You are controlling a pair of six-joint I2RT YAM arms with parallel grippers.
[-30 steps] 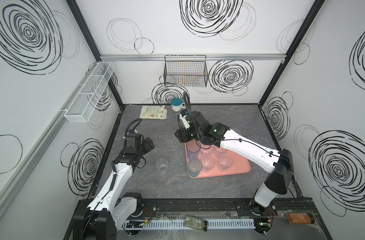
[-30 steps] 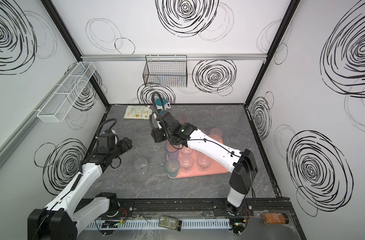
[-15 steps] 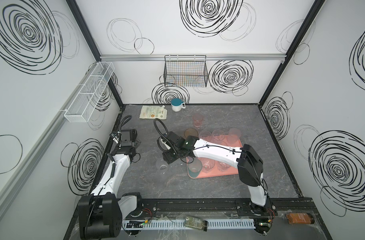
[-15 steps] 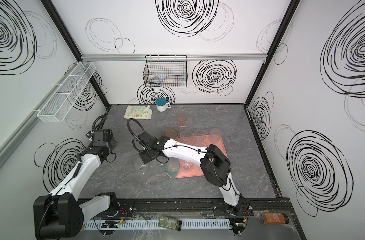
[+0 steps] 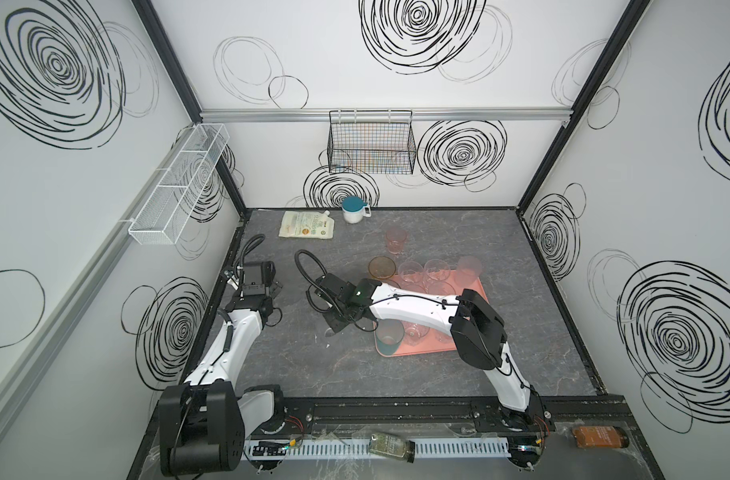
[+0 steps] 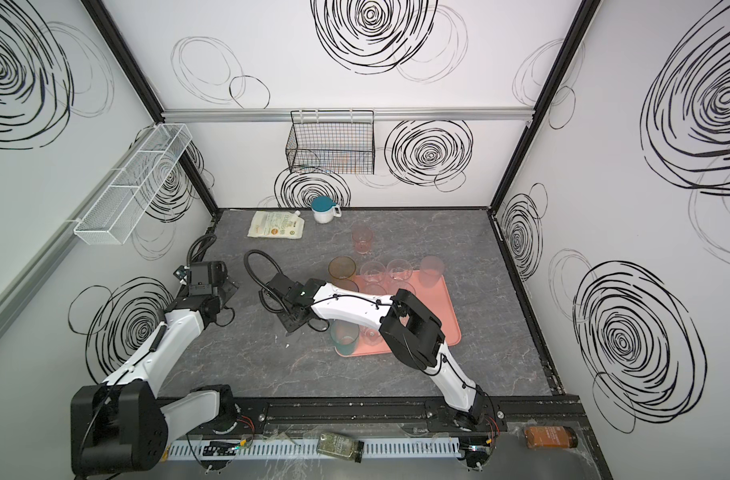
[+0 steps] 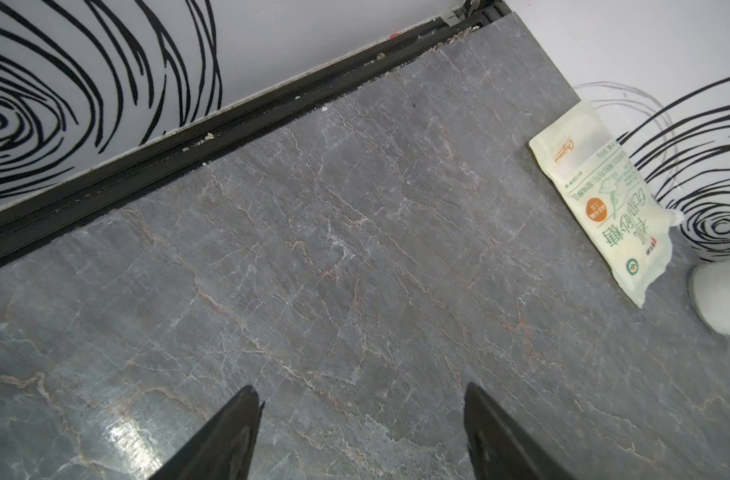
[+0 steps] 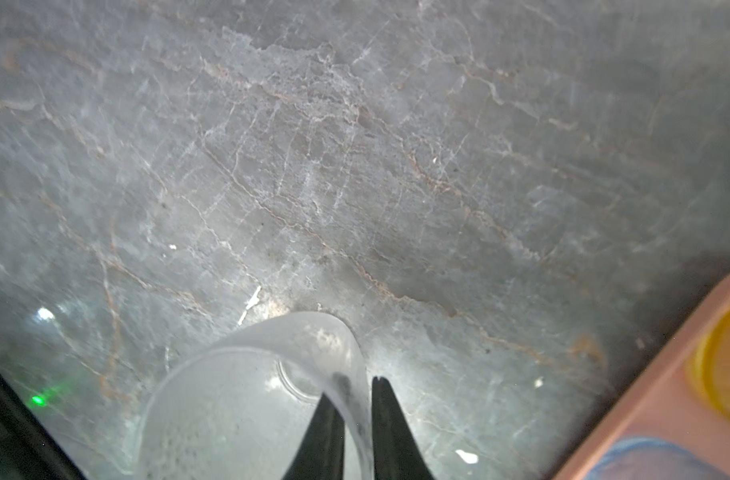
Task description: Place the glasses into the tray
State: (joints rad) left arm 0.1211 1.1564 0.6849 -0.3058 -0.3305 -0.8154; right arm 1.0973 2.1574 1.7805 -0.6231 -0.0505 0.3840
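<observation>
My right gripper (image 8: 357, 399) is shut on the wall of a frosted clear glass (image 8: 238, 407), one finger inside the rim and one outside. In both top views this gripper (image 5: 333, 328) (image 6: 290, 328) is low over the table just left of the salmon tray (image 5: 477, 286) and hides the glass. Several glasses stand on the tray, a teal one (image 5: 389, 336) at its front left corner. An amber glass (image 5: 382, 267) is at the tray's far left corner. A pink glass (image 5: 396, 240) stands on the table behind it. My left gripper (image 7: 361, 399) (image 5: 273, 289) is open over bare table.
A cream pouch (image 5: 307, 224) and a white mug with a teal lid (image 5: 353, 209) sit by the back wall. A black wire basket (image 5: 371, 145) and a white wire shelf (image 5: 180, 187) hang on the walls. Two bottles (image 5: 391, 446) (image 5: 600, 437) lie on the front rail.
My right gripper left the tray, swung left and down to the lone glass on the table, and shut on its wall. My left arm drew back toward the left wall.
</observation>
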